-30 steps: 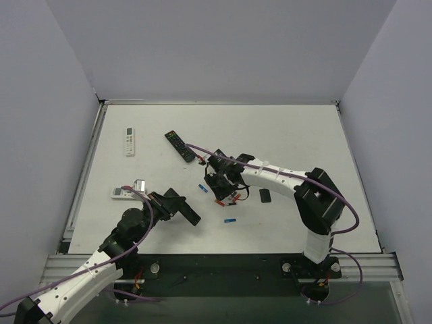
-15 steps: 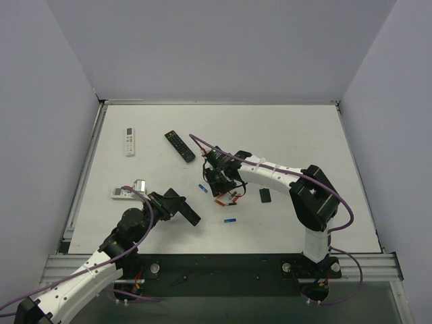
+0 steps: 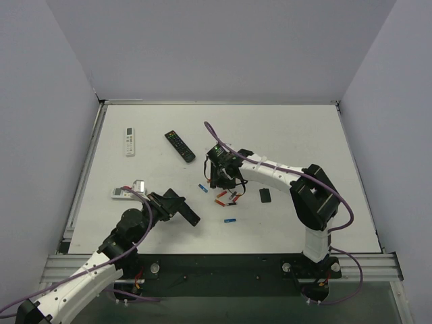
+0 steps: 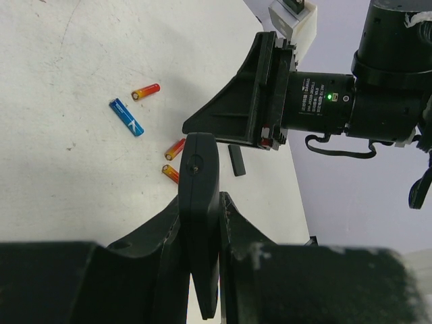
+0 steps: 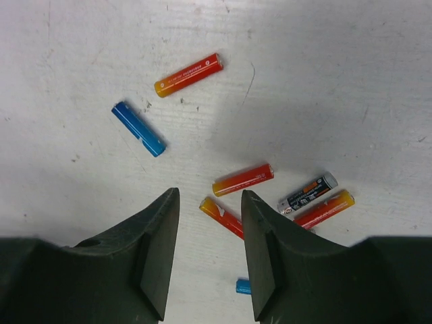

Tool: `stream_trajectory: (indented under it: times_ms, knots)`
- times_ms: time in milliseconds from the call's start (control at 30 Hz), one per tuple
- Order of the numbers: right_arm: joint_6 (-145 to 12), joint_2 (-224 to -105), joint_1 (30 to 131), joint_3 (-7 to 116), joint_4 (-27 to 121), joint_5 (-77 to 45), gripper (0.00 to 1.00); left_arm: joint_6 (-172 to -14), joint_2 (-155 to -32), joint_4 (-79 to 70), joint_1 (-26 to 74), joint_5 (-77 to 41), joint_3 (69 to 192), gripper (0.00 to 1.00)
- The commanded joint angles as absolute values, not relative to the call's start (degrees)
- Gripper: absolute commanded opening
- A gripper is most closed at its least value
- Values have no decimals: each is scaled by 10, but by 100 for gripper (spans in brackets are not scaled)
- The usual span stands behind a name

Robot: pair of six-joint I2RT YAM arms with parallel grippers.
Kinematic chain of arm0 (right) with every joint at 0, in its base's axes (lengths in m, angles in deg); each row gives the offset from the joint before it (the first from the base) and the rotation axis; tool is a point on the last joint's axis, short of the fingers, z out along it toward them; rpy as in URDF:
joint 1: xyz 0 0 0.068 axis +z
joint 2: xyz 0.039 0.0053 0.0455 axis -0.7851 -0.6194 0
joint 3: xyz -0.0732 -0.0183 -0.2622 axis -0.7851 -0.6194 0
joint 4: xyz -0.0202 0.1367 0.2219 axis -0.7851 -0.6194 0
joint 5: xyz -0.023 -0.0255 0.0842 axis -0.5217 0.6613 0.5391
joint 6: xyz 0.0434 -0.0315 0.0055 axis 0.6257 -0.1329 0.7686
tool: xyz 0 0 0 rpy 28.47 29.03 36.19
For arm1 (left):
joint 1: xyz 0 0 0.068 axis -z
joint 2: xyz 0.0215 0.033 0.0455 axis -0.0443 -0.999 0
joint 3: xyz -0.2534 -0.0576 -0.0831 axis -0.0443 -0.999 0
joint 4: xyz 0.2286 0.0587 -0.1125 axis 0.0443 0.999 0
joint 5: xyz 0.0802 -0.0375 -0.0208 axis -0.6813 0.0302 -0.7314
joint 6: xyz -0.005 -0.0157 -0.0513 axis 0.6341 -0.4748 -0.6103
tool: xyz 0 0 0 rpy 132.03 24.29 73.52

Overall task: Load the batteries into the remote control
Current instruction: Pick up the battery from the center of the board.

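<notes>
White remote (image 3: 129, 142) left of the buttoned black remote (image 3: 180, 146); second white remote (image 3: 123, 193), perhaps partly hidden, well apart

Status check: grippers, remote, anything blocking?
Left gripper shut on remote control. Right gripper open, empty, over scattered batteries. Nothing blocking them.

The remote control (image 4: 199, 172), a slim matte-black bar, is off the bench (image 5: 351, 74), clamped edge-on in the left hand (image 4: 202, 233) at the near left. Its small black back cover (image 3: 265, 195) lies flat on the bench, well apart to the right. The batteries (image 5: 243, 179) lie loose mid-bench between them: four red-orange, two dark and two blue, one blue slightly nearer.
</notes>
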State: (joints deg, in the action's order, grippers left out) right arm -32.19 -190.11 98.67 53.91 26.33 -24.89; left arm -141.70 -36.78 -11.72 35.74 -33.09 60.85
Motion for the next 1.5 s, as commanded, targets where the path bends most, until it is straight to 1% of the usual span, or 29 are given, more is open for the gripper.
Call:
stream_trajectory:
  times_ms: [0,167,400,800,1167,1300,1367,1467]
  knots:
    - [-235,-1917,978,566,274,-298,36,-1416,-351,-113,355,-335,601,0]
    - [-185,-1959,969,598,275,-300,36,-1416,-328,-89,355,-340,603,0]
    - [-158,-1999,961,639,275,-330,34,-1416,-304,-70,355,-342,603,0]
    - [-161,-2046,959,676,258,-343,30,-1414,-294,-58,355,-343,603,0]
    - [-219,-2074,972,706,226,-341,18,-1417,-295,-63,355,-343,601,0]
    - [-279,-2082,982,721,211,-348,14,-1417,-297,-64,354,-343,603,0]
    - [-303,-2082,986,722,209,-359,11,-1417,-298,-64,355,-343,602,0]
    - [-381,-2081,988,726,210,-370,6,-1417,-299,-67,355,-343,602,0]
